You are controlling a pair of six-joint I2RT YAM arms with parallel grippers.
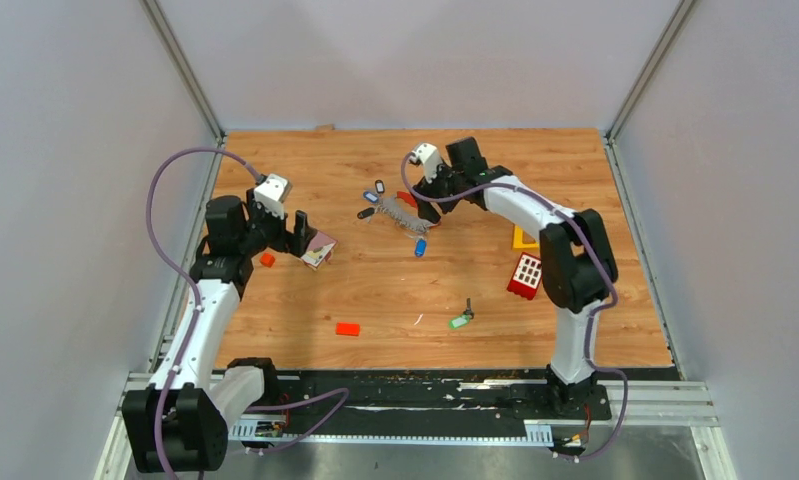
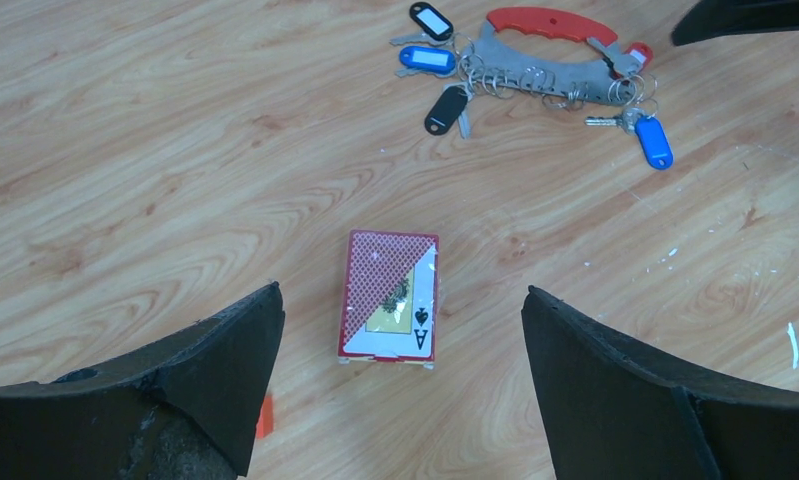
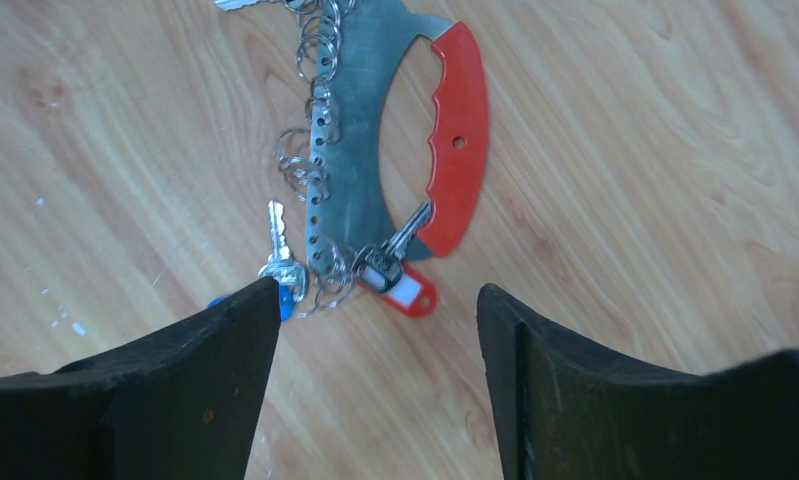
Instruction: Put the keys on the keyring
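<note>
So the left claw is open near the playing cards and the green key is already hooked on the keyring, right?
Not quite. The left claw is open near the playing cards, but the green key is not hooked on the keyring. It lies by itself on the wood, well apart from the keyring. The top view shows that.

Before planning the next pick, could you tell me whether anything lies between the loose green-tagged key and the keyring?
Nothing visible does: the green-tagged key and the keyring have only tabletop between them. The red studded brick sits clear of that path.
</note>
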